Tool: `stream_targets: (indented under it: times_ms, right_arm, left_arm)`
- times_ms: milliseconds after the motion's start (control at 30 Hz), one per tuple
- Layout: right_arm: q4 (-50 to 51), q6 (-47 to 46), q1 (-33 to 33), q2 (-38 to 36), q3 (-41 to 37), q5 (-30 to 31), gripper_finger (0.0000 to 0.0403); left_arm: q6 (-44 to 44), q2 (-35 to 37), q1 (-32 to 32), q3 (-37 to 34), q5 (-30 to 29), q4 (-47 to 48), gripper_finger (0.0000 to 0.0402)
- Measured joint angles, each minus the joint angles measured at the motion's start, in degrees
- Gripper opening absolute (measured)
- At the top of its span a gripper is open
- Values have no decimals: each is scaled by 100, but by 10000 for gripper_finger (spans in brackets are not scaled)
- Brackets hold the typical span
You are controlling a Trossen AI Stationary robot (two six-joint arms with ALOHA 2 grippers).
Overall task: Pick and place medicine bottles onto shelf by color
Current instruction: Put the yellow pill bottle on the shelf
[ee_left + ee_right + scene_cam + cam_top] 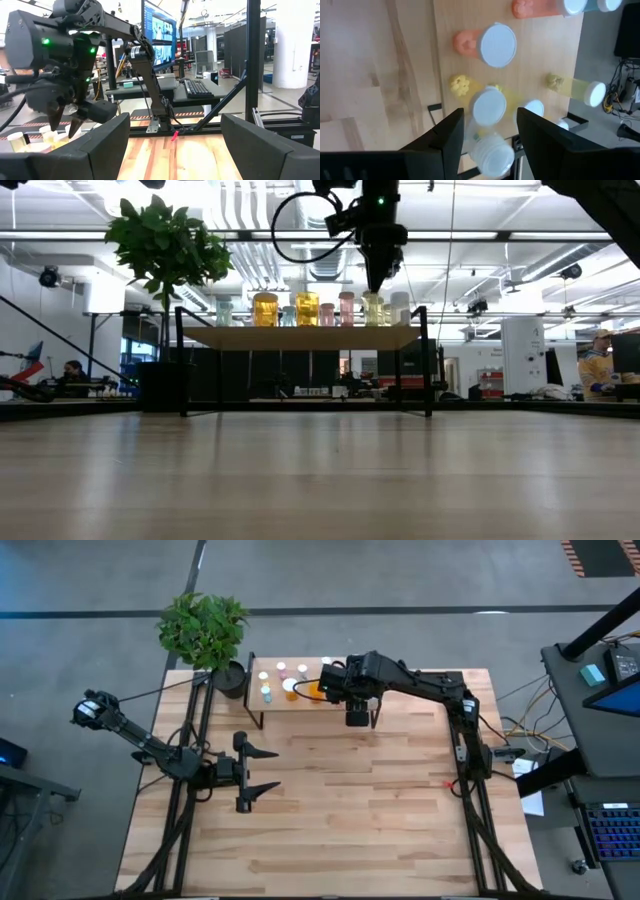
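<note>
My right arm stretched out from its base post, elbow bent, wrist turned down. Right gripper (357, 721) pointing straight down, hanging high; in low view it (378, 280) tapers to narrow tip. From its own wrist camera, right fingers (447, 135) stand apart, gap between them free, nothing clamped. My left arm folded high, forearm level. Left gripper (262, 770) aimed sideways toward right arm, fingers (107, 142) spread wide, nothing between them.
</note>
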State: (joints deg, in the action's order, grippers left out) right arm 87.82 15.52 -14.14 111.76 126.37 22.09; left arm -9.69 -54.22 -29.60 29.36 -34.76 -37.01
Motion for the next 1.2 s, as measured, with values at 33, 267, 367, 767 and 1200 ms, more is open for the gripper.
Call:
stream_targets:
  times_ms: [33,267,367,767,1200]
  right_arm:
    - [23,-66,21,-41,0,0,173]
    - [26,-383,326,-365,0,-4,171]
    - [1,-565,512,-520,-6,-349,158]
    - [-871,-725,1015,-635,-1355,-287,14]
    - [-1906,-238,701,-862,-2459,798,9]
  left_arm:
    - [0,0,2,0,0,0,294]
    - [0,0,2,0,0,2,294]
    - [1,0,0,0,0,2,294]
    - [23,0,1,0,2,1,294]
    - [26,0,1,0,2,2,294]
